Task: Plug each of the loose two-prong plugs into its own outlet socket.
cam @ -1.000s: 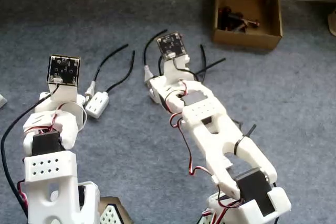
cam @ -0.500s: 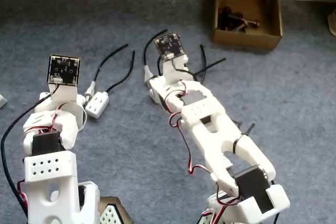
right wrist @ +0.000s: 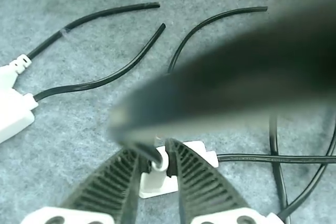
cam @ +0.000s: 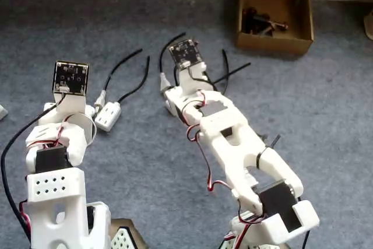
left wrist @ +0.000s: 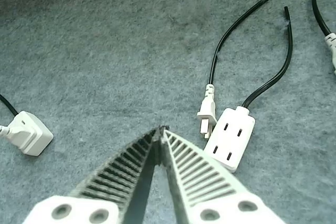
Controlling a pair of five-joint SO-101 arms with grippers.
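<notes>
Your right hand, clamping a plug, edged toward nine o'clock, likely aligning over the outlet; left hand closed, empty.

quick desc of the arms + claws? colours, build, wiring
The left arm and right arm are white plastic with black servos and red, white and black wires. A black cable tie bands the right one. Each wrist carries a square black camera board. The left claw and right claw have grey ribbed fingers.

Grey carpet: cardboard box, white outlet block, loose plug, perhaps adapter.
</notes>
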